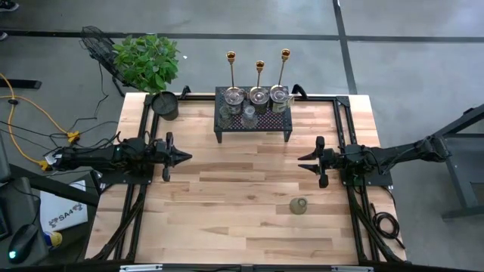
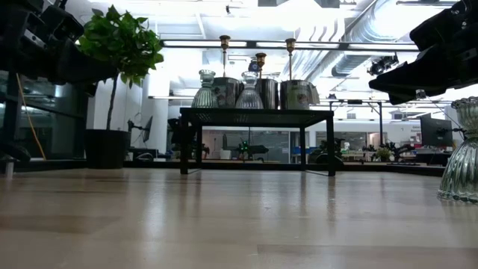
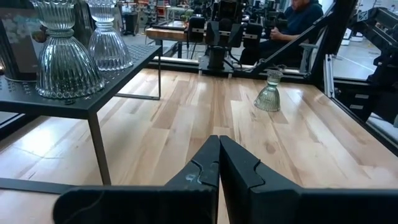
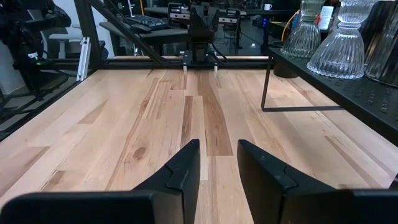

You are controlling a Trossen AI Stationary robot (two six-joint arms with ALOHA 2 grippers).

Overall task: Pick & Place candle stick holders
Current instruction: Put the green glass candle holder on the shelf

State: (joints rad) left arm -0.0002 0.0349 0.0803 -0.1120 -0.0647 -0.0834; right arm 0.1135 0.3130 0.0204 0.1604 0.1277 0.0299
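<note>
A robotics lab set in an open-plan industrial workspace is shown. A butcher-block table (image 1: 249, 189) is framed by black aluminium rails (image 1: 344, 136) on a polished concrete floor (image 1: 408, 68) marked with dark tape lines. Exposed silver ductwork (image 2: 358, 30) and strip lighting are seen overhead, with further benches and monitors (image 2: 437, 134) beyond. A yellow cable (image 1: 34, 113) is trailed across the floor beside the rig, and a person (image 3: 298, 18) is seated at a cluttered workstation behind the table.
</note>
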